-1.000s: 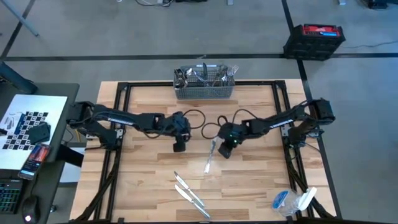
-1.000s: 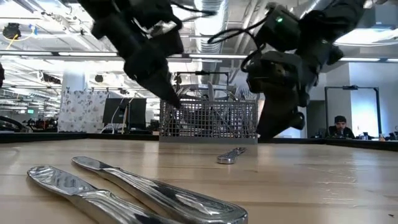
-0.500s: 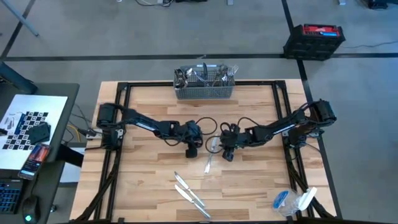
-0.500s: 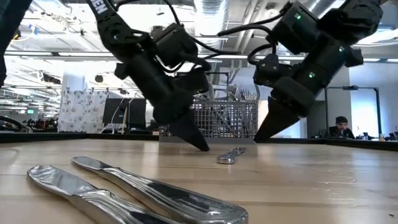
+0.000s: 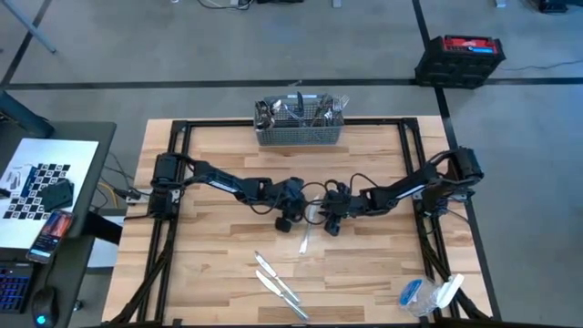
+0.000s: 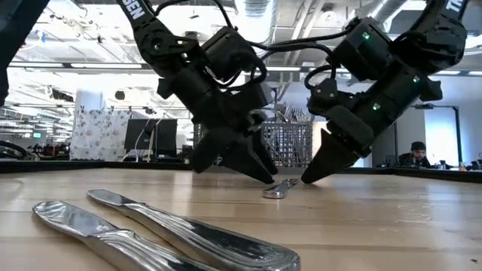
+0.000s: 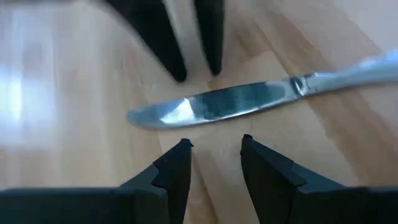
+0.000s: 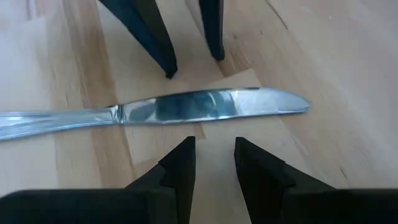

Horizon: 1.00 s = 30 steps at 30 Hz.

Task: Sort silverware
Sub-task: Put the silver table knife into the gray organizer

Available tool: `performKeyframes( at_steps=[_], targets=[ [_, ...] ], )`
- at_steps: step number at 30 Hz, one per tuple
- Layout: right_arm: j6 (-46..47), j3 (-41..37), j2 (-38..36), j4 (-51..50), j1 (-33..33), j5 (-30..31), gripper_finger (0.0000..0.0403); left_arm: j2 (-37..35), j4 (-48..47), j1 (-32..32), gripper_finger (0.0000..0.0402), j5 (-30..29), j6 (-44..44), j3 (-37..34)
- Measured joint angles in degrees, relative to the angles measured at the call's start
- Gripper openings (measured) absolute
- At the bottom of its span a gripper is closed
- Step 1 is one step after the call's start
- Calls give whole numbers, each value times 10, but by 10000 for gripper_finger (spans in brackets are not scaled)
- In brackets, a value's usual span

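Note:
One table knife [image 5: 307, 235] of the silverware lies flat on the wooden table near its middle, blade toward the far edge. My left gripper [image 5: 288, 223] stands low at the blade's left side and my right gripper [image 5: 330, 228] at its right side. They face each other across the blade. In the left wrist view the blade [image 7: 217, 106] lies crosswise just beyond my open left gripper [image 7: 214, 142]. In the right wrist view the blade [image 8: 205, 104] lies just beyond my open right gripper [image 8: 214, 142]. Neither gripper touches the knife.
A grey wire-mesh basket [image 5: 299, 126] with several pieces of silverware stands at the middle of the far edge. Two more knives [image 5: 278, 282] lie side by side near the front edge. A blue and white packet [image 5: 428, 296] lies at the near right corner.
My left gripper has gone toward the table's right edge and down to the knife, rolling its wrist as it went. My right gripper has sunk and tipped toward the knife from the other side. The knife has stayed where it was.

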Motion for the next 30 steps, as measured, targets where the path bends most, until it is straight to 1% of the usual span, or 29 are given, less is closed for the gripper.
performKeyframes(
  at_steps=[2,5,7,9,13,16,21,24,26,30],
  targets=[
    [5,0,12,26,5,1,102,0,3,0,125,-11,94,0],
    [5,0,26,59,9,-3,102,6,8,0,125,-11,233,1],
    [5,1,29,62,9,-6,102,16,22,0,125,-12,283,2],
    [5,1,28,53,8,-8,102,30,26,0,125,-12,315,5],
    [-4,1,18,29,5,-11,102,49,17,1,125,-10,330,17],
    [-17,1,5,6,5,-12,102,49,18,2,125,-6,329,17],
    [-28,2,-2,-44,-5,-12,102,50,23,9,125,24,332,17],
    [-44,0,2,-33,-12,-15,102,50,22,12,125,40,332,17],
    [-58,-1,2,-15,-18,-18,102,50,22,13,124,42,340,17],
    [-58,0,3,-13,-28,-22,102,49,25,10,114,35,378,16]
  ],
)
